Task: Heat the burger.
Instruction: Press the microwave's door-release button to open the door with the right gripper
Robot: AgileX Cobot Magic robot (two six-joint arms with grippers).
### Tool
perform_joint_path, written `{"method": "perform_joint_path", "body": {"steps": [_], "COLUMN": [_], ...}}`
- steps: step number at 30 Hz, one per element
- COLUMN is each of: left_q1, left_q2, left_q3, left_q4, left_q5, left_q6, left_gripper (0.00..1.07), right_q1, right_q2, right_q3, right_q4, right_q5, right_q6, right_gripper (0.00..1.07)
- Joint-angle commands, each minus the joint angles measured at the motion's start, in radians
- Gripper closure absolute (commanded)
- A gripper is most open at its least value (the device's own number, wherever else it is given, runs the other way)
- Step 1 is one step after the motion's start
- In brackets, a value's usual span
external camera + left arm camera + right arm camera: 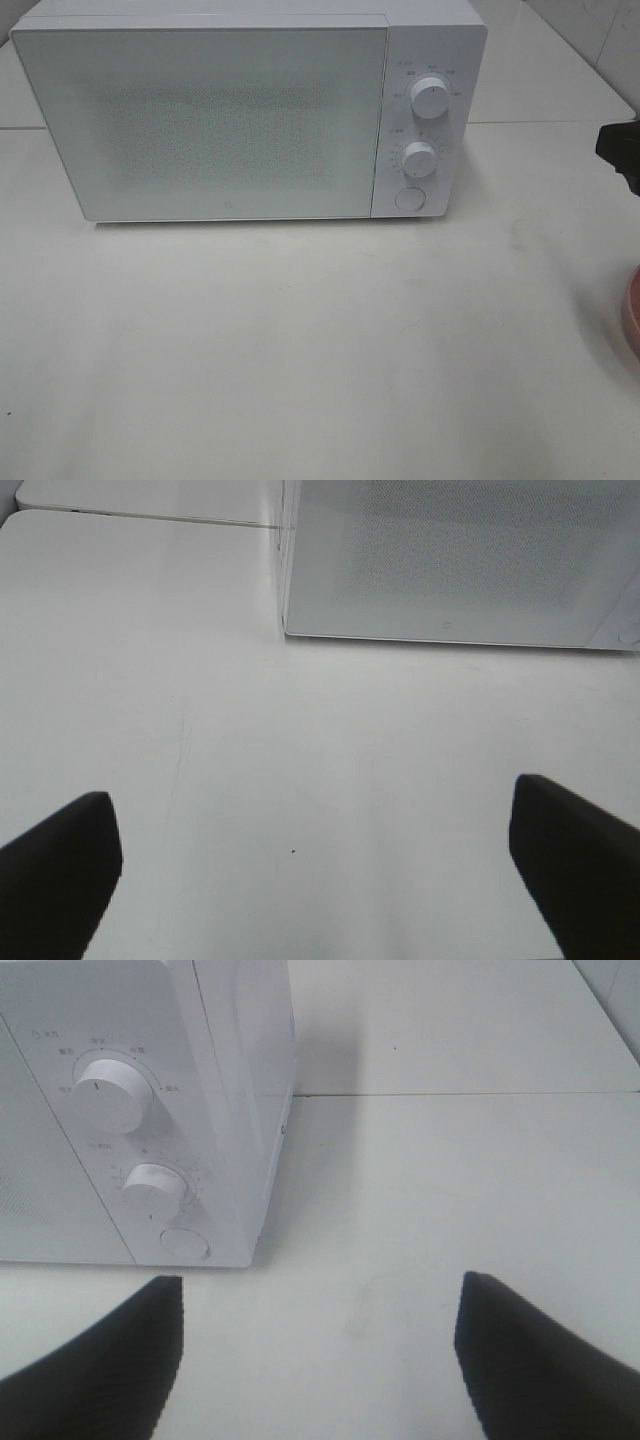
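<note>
1. High camera: A white microwave (230, 120) stands shut at the back of the table (300, 350), its door (200, 120) flush with the panel that carries two knobs and a round button (410, 198). The burger appears in none of the views. Only the rim of a pink plate (632, 315) cuts into the right edge, and whether the burger sits on it cannot be told. A dark part of the right arm (620, 150) shows above that plate. The table in front of the door lies bare and wide, leaving room for the door to swing.

2. Left wrist camera: The left gripper (312, 820) hangs with its jaws spread wide and nothing between them, over bare table near the door's lower corner. That side also looks free for a reach.

3. Right wrist camera: The right gripper (320, 1295), jaws apart and empty, faces the control panel. The likely step is opening the door. Done well, that means pressing the button squarely, staying below the lower knob (153, 1182) so no setting gets turned, and minding the cabinet's near corner.
</note>
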Motion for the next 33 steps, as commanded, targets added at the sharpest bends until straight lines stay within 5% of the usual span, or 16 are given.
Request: {"method": "perform_joint_path", "body": {"steps": [1, 16, 24, 33], "left_q1": [0.0, 0.0, 0.0, 0.0], "left_q2": [-0.021, -0.021, -0.021, -0.021], "left_q3": [0.002, 0.002, 0.002, 0.002], "left_q4": [-0.005, -0.005, -0.005, -0.005], "left_q5": [-0.004, -0.004, -0.004, -0.004], "left_q6": [-0.004, -0.004, -0.004, -0.004], "left_gripper": [0.09, 0.09, 0.09, 0.09], "right_q1": [-0.001, -0.001, 0.175, 0.318], "right_q2": [0.066, 0.327, 0.406, 0.418], "right_q3": [0.002, 0.013, 0.099, 0.13], "right_q4": [-0.004, 0.001, 0.236, 0.342], "right_q5": [-0.138, -0.534, -0.759, -0.836], "right_q6": [-0.006, -0.029, -0.274, -0.333], "right_gripper": [0.33, 0.33, 0.33, 0.33]}}
